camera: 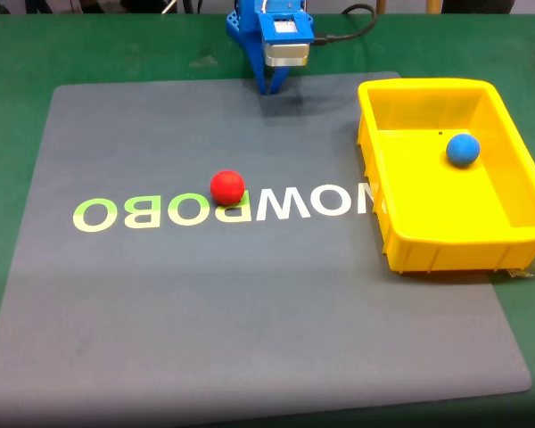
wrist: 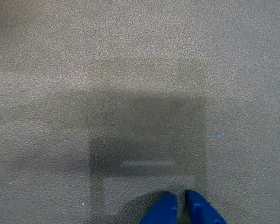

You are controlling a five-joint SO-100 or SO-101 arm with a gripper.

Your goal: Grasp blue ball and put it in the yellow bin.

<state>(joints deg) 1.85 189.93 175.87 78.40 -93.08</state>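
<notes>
Hand [wrist: 181,201] closed, empty, over grey mat [camera: 250,294] on green table [camera: 18,53].

— What sort of place am I working in?
— A robot test bench, likely a lab: a green-covered table [camera: 18,53] under a grey mat [camera: 250,303] printed with pale lettering [camera: 160,212], and a black cable [camera: 352,27] trailing from my base.

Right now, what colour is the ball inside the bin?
Blue ball, seen best in the fixed view.
</notes>
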